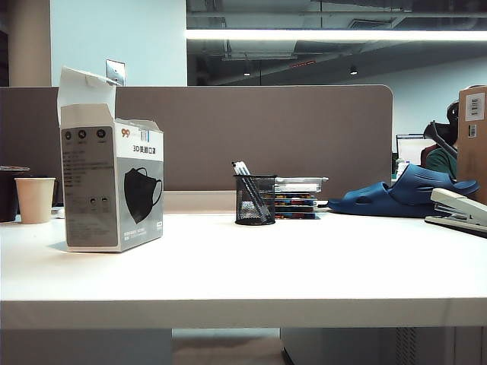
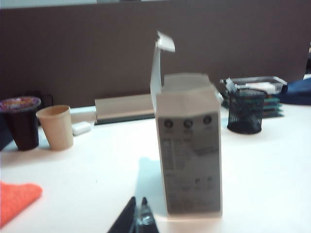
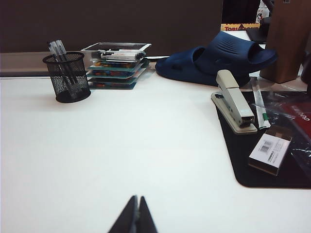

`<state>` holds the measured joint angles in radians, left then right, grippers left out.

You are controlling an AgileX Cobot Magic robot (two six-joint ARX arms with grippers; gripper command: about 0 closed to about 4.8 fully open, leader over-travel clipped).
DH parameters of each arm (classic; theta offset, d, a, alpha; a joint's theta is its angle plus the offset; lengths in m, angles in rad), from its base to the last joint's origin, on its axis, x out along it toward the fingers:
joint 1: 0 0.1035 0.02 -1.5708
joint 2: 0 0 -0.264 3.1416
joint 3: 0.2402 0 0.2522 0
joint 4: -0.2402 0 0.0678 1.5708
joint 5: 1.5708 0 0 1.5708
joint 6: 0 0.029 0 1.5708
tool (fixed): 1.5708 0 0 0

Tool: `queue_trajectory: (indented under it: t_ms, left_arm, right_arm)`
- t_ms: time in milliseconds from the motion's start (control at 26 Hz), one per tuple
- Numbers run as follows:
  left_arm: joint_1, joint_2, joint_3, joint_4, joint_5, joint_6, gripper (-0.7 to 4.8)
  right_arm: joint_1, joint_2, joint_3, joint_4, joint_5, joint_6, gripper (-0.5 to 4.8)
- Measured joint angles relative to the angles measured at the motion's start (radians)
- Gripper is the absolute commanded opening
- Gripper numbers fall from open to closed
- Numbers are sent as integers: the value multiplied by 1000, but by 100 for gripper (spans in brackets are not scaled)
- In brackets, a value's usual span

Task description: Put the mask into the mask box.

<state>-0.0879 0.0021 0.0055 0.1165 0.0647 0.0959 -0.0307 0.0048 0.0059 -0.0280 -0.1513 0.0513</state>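
The mask box [image 1: 114, 186] stands upright on the left of the white table [image 1: 304, 266], its white top flap raised and its printed black mask picture facing right. In the left wrist view the mask box [image 2: 192, 145] rises just beyond my left gripper [image 2: 138, 200], whose black tips are shut with nothing held. My right gripper [image 3: 138, 198] is shut too, over bare table, holding nothing. Neither gripper appears in the exterior view. The mask is out of view in every frame.
A paper cup [image 1: 35, 199] and a dark cup [image 2: 22, 121] stand left of the box. A mesh pen cup [image 1: 255, 200], stacked trays [image 1: 297, 198], a blue slipper [image 1: 407, 194] and a stapler [image 1: 460, 209] lie toward the right. An orange cloth [image 2: 17, 196] sits near the left gripper.
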Motion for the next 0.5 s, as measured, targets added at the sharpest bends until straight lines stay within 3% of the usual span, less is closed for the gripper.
queue_trajectory:
  t_ms: [500]
  left_arm:
    - [0, 0, -3, -8, 0, 0, -5]
  right_arm:
    - [0, 0, 0, -14, 0, 0, -5]
